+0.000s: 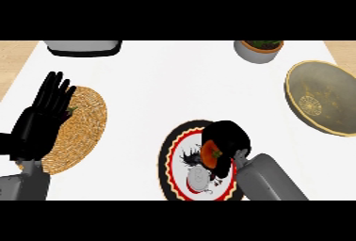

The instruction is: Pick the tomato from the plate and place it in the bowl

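You have the wide white counter (173, 84) in front of you, and the biggest thing on it is the olive-brown round bowl with a gold pattern inside (327, 89), at the far right, well apart from everything else. At the left lies the round woven straw mat (87, 117), and over its left edge the left hand (38, 124) rests open, fingers straight and pointing up; you can leave it there. Near the lower middle is the round plate with a black rim, a red ring and a white centre (170, 160). The right hand (228, 136) is over the upper right part of this plate, and its fingers are curled round the orange-red tomato (211, 151), which shows only partly under the palm. Whether the tomato sits on the plate or is a little above it, I cannot tell. I judge that the step in hand is the lift. To do it well, raise the tomato straight up first, so that it does not drag on the plate's rim, then carry it to the right and away from you, high enough to pass over the bowl's near wall. Keep the fingers curled until the tomato is over the bowl's middle, and keep away from the small grey pot with a plant (259, 51) at the top
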`<action>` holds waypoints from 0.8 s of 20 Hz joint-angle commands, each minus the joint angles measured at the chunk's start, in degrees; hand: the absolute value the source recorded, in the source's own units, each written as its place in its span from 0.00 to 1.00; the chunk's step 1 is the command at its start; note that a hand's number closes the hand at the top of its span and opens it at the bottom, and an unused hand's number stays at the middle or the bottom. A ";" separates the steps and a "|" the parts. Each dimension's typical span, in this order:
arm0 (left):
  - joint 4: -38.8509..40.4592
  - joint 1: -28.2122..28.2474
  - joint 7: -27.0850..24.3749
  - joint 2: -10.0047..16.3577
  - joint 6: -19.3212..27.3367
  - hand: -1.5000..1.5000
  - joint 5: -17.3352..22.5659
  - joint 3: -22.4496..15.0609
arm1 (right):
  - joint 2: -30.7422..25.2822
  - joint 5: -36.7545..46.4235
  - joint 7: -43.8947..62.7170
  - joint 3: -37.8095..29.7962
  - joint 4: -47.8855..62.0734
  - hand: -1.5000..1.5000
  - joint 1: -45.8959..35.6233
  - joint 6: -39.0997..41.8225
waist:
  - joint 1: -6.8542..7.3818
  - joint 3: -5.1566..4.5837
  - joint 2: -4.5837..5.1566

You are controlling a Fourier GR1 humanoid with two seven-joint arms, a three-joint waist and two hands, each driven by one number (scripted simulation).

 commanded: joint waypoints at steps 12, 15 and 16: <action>0.20 1.40 0.58 -0.28 -1.57 0.50 0.02 2.20 | -22.67 3.25 -25.28 -0.84 -16.89 1.00 14.08 -1.72 | -2.27 0.05 -0.38; -1.56 2.50 -0.25 0.28 -1.75 0.50 -0.03 2.97 | -32.05 1.43 -34.13 -5.58 -22.03 1.00 21.49 -6.84 | -2.43 0.07 -0.45; -2.44 4.62 -2.11 -1.96 -0.87 0.50 -1.94 1.00 | -33.80 -0.59 -34.14 -9.35 -24.45 1.00 21.88 -5.98 | -2.01 0.03 -0.40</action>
